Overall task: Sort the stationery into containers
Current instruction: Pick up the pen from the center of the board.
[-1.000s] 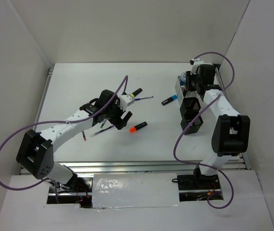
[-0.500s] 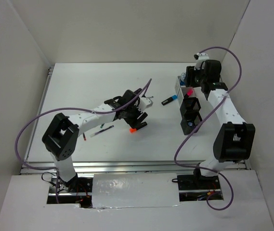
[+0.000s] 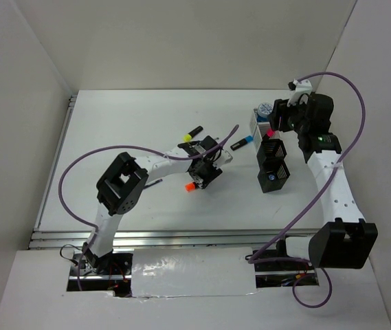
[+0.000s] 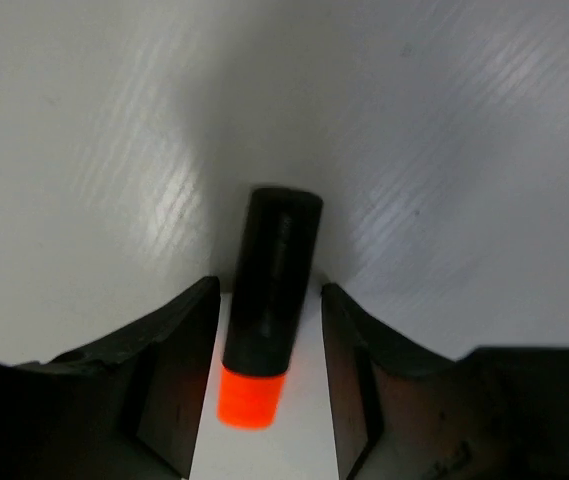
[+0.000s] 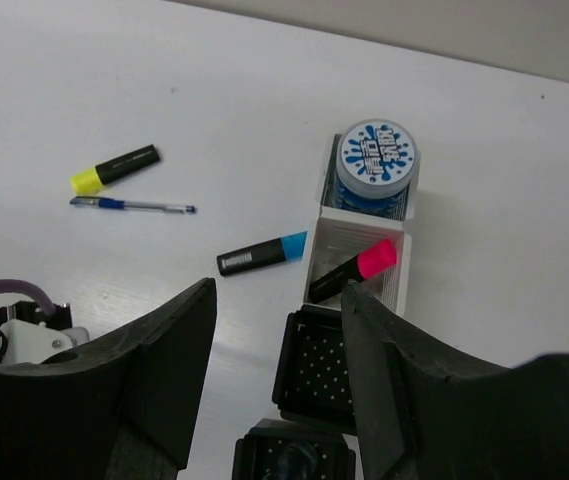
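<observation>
At mid-desk, left pincer stands open, jaws flanking the orange-capped highlighter lying flat; best closed squarely on the black barrel, centred, before lifting; right pincer hangs open, empty, above the mesh bins

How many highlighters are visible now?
4: yellow-capped and blue-capped on the table, pink-capped in the white bin, orange-capped straddled by the left gripper. Others may be hidden.
</observation>
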`<state>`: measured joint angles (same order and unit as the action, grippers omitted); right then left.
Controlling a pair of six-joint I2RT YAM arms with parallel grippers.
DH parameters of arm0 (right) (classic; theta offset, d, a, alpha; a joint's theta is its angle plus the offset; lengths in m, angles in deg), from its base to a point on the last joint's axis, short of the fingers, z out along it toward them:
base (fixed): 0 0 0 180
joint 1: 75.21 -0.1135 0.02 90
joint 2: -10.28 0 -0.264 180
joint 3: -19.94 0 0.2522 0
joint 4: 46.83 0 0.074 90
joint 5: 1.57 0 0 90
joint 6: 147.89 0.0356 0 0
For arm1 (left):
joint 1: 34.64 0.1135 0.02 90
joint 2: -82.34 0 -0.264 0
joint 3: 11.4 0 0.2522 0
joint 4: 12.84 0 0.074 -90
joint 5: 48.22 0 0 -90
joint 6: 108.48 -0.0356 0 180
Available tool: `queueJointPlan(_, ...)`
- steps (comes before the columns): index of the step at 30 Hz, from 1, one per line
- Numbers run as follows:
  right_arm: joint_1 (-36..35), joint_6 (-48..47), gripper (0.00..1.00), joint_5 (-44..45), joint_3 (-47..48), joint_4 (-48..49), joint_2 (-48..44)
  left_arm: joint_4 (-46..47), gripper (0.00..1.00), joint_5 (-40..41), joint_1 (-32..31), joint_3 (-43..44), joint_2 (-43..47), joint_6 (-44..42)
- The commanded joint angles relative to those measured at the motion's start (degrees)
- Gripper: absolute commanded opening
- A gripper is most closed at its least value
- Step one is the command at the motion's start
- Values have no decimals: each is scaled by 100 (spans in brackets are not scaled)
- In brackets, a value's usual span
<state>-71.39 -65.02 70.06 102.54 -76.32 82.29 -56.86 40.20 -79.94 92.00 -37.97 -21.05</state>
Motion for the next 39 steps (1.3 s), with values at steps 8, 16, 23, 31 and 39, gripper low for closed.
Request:
queueJointPlan(8, -82, -278, 60, -755, -362, -246, -661, -243, 44, -183, 179, -34, -194, 195)
queueJointPlan(16, -793, -1621, 59, -809, -854, -720, -1250, 579, 5, -1474, 1031, -464, 736, 1152)
queueJointPlan(23, -2234, -1773, 59, -282, -1064, -705, -1154, 4294, 0, -3348, 2024, -2196, 2872, 3690)
queueJointPlan(31, -3562, -4555, 59, 247, -758, -817, -706, 2809, 0, -3989, 2227, -1310, 2172, 4442)
queueJointPlan(39, -4108, -6862, 54, -403, 6, -2294, -153, 1506, 0, -4254, 2183, -852, 1625, 4124)
